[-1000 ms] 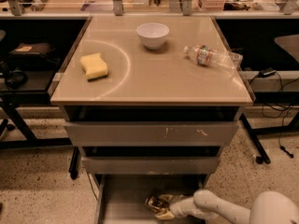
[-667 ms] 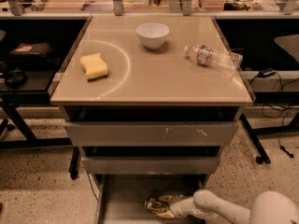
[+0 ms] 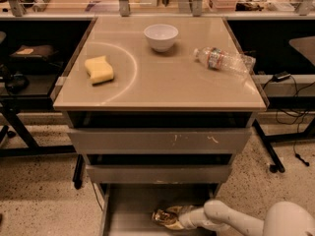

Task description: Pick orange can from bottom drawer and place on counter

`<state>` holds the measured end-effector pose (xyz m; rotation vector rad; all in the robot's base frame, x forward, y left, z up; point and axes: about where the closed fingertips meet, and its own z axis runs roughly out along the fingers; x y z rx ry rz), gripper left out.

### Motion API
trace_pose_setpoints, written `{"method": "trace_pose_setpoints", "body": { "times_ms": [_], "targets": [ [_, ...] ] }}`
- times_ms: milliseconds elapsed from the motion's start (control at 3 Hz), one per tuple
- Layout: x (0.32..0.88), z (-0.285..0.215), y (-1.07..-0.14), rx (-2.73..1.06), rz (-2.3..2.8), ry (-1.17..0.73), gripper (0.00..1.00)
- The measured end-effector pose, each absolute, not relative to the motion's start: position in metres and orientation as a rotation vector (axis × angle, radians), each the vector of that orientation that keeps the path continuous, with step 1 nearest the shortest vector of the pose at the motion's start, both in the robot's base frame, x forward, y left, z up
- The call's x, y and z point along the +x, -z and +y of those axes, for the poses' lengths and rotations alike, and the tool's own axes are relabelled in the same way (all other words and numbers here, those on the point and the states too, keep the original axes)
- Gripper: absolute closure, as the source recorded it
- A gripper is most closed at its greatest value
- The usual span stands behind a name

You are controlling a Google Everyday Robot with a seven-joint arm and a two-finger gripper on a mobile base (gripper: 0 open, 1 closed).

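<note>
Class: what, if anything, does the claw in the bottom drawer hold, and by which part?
Cannot tell: the claw is at the right end of the orange can in the bottom drawer, but no grip shows.

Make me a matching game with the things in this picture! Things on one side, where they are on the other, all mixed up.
Things:
1. yellow sponge
2. white bowl
3. water bottle
4. orange can

Places:
A. lying on its side, right part of the counter
B. in the bottom drawer, with the claw at it
C. left part of the counter
D. back middle of the counter

Pairs: 1-C, 2-D, 3-A, 4-B.
</note>
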<state>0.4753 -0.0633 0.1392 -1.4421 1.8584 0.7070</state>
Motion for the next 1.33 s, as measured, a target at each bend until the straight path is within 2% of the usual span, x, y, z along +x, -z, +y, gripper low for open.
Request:
{"method": "trace_pose_setpoints", "body": {
  "times_ms": [667, 1333],
  "targets": [
    [0.449, -0.082, -0.183, -1.475, 1.819, -0.758, 1.0],
    [0.428, -0.148, -0.31, -1.47, 1.771, -0.6, 1.0]
  ]
}}
